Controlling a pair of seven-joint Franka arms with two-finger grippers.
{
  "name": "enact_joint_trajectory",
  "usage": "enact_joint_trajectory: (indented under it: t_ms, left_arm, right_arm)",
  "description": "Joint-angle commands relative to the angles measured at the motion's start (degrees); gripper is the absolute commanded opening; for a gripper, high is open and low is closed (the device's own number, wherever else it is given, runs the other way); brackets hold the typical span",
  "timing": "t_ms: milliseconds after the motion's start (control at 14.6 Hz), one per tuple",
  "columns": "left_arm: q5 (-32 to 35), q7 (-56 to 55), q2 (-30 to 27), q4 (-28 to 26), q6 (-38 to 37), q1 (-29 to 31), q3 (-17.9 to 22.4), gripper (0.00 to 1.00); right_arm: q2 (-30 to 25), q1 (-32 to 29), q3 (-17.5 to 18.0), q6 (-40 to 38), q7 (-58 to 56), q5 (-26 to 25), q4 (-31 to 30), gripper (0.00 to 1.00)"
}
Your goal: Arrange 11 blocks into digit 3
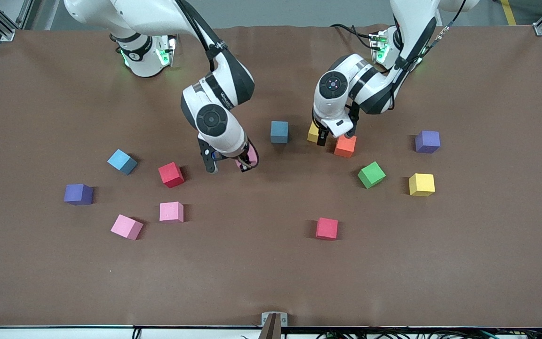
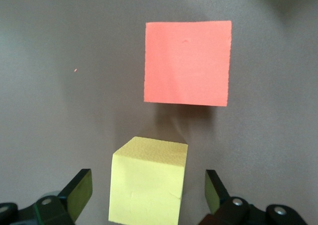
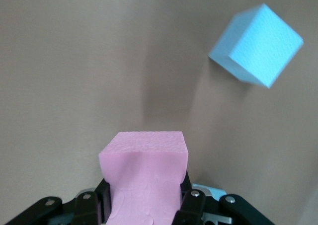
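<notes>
Red cube (image 1: 327, 229) nearest camera; right pincer (image 1: 227, 165) clamps pink cube (image 3: 145, 178); left pincer (image 2: 149, 195) spread wide around yellow cube (image 2: 148, 185)

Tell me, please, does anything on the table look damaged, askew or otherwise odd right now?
One thing: the pink cube in the right gripper is squeezed hard, its foam sides pinched inward between the shut fingers. Otherwise nothing stands out; the loose cubes sit flat and scattered, some turned at angles. The left gripper is open around a yellow cube.

On the plain brown table cover (image 1: 271, 273): 2 pink foam cubes (image 1: 171, 212), 3 light blue (image 1: 122, 161), 2 red (image 1: 327, 229), 2 yellow (image 1: 421, 184), 1 green (image 1: 371, 174), 1 orange (image 1: 345, 146), 2 purple (image 1: 427, 141).
</notes>
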Motion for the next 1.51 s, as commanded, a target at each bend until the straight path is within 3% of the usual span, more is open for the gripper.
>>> enact_joint_trajectory:
  t_ms: [0, 206, 756, 1031, 1168, 1443]
  left_arm:
    - [1.07, -0.35, 0.04, -1.44, 4.46, 0.05, -0.38, 1.0]
    - [2.29, -0.35, 1.53, -1.62, 5.0, -0.48, -0.38, 1.0]
    - [2.39, -0.26, 2.33, -1.45, 6.23, -0.48, -0.38, 0.75]
    - [2.48, 1.49, 3.03, -0.31, 6.14, -0.39, -0.46, 0.43]
    - [1.78, 0.27, 2.94, 1.1, 6.06, 0.13, -0.46, 0.32]
    - [1.42, -8.76, 4.26, 3.82, 6.06, -0.3, -0.38, 0.33]
  right_arm:
    - [-6.78, 1.29, -0.53, 6.15, 1.85, 4.56, -12.12, 0.0]
    - [-7.76, 2.7, -0.53, 7.92, 4.39, 4.57, -16.61, 0.0]
    - [-6.7, 8.06, -0.62, 13.81, 12.47, 4.57, -18.82, 0.0]
    - [-5.3, 10.17, -0.62, 14.95, 13.97, 4.48, -18.65, 0.0]
    - [-3.46, 12.36, -0.8, 15.74, 16.16, 4.13, -18.3, 0.0]
    - [-2.4, 13.25, -1.41, 17.41, 17.32, 4.04, -18.03, 0.0]
